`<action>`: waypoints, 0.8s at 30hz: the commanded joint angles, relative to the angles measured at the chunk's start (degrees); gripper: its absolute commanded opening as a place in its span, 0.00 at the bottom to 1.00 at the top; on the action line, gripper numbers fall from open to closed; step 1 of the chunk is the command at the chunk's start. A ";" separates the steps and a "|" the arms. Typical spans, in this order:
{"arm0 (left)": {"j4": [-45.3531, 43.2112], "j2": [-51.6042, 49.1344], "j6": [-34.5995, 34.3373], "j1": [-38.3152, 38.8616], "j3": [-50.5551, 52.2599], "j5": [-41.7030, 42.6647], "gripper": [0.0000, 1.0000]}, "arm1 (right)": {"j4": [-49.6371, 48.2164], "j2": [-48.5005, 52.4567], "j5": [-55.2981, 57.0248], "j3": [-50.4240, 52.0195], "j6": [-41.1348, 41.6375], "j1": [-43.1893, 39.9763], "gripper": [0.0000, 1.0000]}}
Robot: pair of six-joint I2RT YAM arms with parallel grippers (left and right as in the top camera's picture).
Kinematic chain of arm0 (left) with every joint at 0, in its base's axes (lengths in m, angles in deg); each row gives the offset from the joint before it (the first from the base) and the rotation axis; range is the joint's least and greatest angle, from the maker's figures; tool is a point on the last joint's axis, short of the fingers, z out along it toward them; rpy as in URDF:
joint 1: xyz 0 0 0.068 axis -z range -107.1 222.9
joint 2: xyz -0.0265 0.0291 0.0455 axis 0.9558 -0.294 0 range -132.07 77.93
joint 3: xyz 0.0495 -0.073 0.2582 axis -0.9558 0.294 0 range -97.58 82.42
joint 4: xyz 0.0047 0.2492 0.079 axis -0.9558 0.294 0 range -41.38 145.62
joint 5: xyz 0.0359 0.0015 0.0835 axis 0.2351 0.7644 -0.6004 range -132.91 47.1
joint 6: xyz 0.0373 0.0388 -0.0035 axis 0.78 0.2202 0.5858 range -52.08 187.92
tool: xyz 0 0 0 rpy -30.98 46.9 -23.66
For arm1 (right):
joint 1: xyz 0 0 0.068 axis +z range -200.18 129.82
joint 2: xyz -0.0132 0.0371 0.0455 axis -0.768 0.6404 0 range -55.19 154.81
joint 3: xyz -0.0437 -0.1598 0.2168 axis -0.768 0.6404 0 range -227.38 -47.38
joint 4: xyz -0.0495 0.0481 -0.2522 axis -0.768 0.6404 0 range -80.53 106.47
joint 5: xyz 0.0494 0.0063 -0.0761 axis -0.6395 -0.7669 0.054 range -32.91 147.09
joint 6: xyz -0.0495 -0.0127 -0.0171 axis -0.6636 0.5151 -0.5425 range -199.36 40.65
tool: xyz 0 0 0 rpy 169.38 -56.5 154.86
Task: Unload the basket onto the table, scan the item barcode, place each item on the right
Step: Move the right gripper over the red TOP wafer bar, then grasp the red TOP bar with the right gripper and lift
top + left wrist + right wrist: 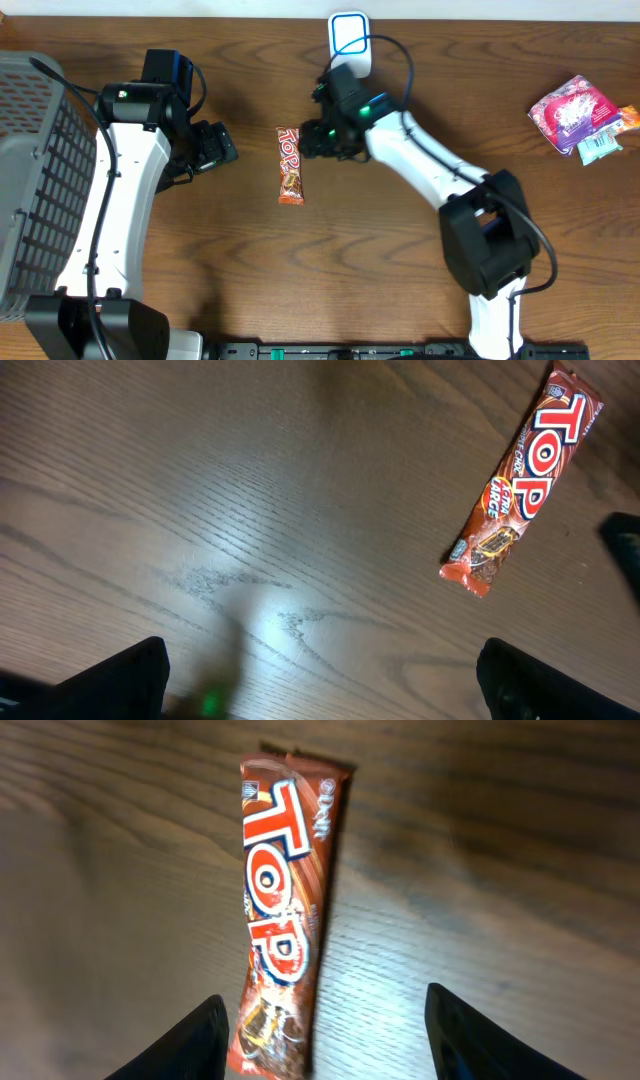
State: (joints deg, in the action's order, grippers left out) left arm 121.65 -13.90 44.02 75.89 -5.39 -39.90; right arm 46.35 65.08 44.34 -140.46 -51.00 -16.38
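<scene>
A red and brown "TOP" chocolate bar (pixel 289 165) lies flat on the wooden table, label up. My right gripper (pixel 310 140) hovers by the bar's upper right side. In the right wrist view the bar (pixel 277 920) runs lengthwise between the fingers, its lower end close to the left finger (pixel 190 1045); the gripper (pixel 325 1040) is open and no contact shows. My left gripper (pixel 215 148) stands open to the left of the bar, with bare table between its fingers (pixel 100 685), and the bar (pixel 520 480) appears at the upper right. A white scanner (pixel 350 40) stands at the back.
A grey mesh basket (pixel 40 180) fills the far left edge. Purple and blue snack packets (pixel 575 112) lie at the far right. The right arm's dark tip (pixel 625 550) shows at the right edge of the left wrist view.
</scene>
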 commanded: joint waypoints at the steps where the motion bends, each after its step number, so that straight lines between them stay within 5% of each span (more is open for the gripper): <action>1: 0.04 -0.28 0.76 -0.13 0.11 -0.68 0.98 | -0.07 -0.13 13.31 0.42 6.71 4.61 0.59; 24: 0.04 -0.28 0.76 -0.13 0.11 -0.68 0.98 | -5.73 7.37 20.13 4.11 10.36 13.07 0.56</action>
State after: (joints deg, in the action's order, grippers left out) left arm 121.65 -13.90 44.02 75.89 -5.39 -39.90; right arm 40.67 70.44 63.35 -136.87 -41.01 -4.14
